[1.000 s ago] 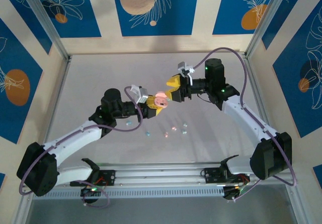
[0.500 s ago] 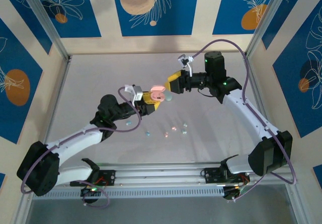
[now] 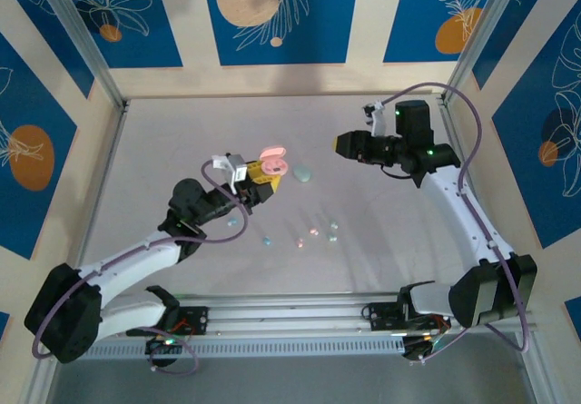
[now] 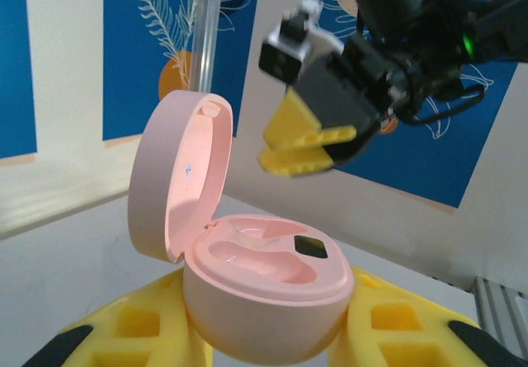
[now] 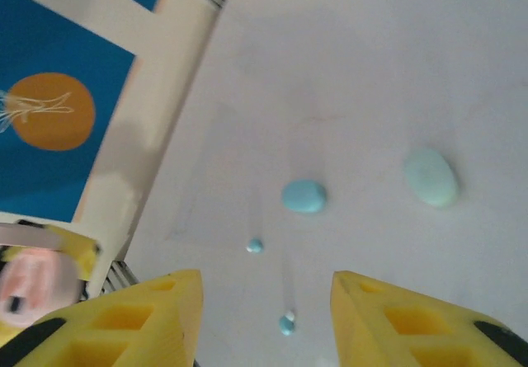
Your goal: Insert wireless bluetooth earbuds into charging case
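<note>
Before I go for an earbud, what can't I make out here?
Top view: tiny pastel plastic earbuds too small to show orientation.
Right wrist: open pink plastic charging case blurred, cut by left edge.

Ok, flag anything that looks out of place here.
Nothing looks damaged or spilled. The odd part: the pink case is held open in the left gripper and its sockets look empty, while the earbuds lie scattered loose on the table near the front.
</note>
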You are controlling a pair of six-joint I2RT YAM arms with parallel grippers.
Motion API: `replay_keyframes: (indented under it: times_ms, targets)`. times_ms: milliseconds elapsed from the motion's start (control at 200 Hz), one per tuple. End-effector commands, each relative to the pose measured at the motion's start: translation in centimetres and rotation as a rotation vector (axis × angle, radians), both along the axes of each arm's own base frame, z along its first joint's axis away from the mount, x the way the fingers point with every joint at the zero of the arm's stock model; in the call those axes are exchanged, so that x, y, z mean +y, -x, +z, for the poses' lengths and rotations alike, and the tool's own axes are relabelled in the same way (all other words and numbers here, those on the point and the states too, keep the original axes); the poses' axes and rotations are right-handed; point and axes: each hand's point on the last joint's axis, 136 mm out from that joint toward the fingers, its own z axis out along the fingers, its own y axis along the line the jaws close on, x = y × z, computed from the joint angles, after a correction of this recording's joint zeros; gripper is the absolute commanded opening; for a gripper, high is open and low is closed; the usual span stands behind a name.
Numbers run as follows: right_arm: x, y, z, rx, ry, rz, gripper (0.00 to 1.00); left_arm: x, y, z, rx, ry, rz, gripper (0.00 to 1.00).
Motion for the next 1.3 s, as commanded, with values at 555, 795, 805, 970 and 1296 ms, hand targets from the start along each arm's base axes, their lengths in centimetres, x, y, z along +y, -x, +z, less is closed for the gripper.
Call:
replay_keyframes:
  times_ms: [555,795,805,970,1296]
  targets:
    - [7.1,8.2,-18.7,0.522,0.429,0.270,0.40,1.9,1.2,2.1,-0.079,0.004,0.066,0.29]
    - [6.4,7.6,-21.2,0.551,0.505,0.256,0.43,2.4,1.6,2.2,-0.088,-0.020,0.077,0.29]
    - [6.4,7.6,-21.3,0.553,0.508,0.258,0.43,2.4,1.6,2.2,-0.088,-0.021,0.078,0.29]
    - [6.0,6.7,-22.6,0.554,0.541,0.254,0.46,2.5,1.8,2.3,-0.088,-0.022,0.080,0.29]
    - [6.1,6.4,-23.8,0.581,0.526,0.302,0.48,2.4,1.7,2.3,-0.076,-0.018,0.071,0.29]
